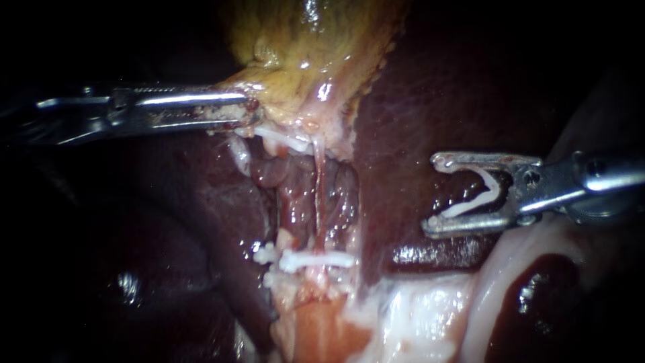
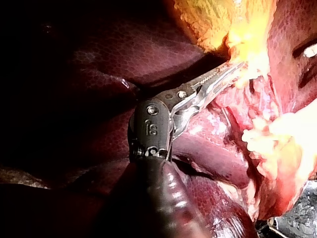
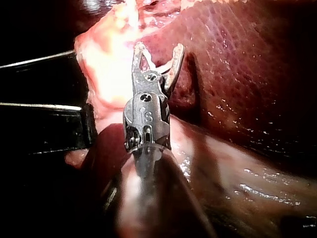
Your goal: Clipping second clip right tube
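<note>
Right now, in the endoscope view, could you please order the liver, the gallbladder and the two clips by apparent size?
1. liver
2. gallbladder
3. placed clip and loaded clip: alike, and the latter may sit nearer the camera, so unranked.

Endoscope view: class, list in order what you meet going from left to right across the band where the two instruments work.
The left instrument, shut on the gallbladder edge → tube → liver → right instrument, its jaws holding a white clip.
</note>
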Robot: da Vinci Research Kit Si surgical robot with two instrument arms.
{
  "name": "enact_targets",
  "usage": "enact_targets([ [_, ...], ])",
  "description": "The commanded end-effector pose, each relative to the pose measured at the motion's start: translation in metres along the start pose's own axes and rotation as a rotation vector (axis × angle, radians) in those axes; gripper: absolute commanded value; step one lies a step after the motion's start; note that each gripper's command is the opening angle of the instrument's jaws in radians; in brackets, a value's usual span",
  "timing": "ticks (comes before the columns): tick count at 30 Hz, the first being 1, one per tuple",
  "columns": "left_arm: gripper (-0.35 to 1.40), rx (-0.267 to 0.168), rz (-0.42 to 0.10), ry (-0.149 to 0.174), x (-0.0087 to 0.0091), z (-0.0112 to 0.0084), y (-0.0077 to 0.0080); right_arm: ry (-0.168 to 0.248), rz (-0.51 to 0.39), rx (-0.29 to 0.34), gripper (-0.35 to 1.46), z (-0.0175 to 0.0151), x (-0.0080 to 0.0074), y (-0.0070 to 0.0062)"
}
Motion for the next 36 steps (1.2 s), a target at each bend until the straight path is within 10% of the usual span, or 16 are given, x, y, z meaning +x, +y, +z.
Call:
enact_targets([
  [1, -0.35, -0.001, 0.000, 0.000, 0.0001, -0.0001, 0.0000, 0.000, 0.000, 0.000, 0.50, 0.0000, 0.0000, 0.0000],
  [15, -0.35, 0.022, -0.030, 0.043, 0.0067, -0.0077, -0.0011, 0.000, 0.000, 0.000, 0.50, 0.0001, -0.0001, 0.0000],
  [24, -0.35, 0.028, -0.029, 0.046, 0.0063, -0.0074, -0.0010, 0.000, 0.002, 0.011, 0.50, 0.0007, 0.0003, 0.0001],
  [36, -0.35, 0.031, -0.027, 0.047, 0.0059, -0.0071, -0.0009, -0.006, 0.145, 0.183, 0.49, 0.0057, 0.0030, 0.0001],
])
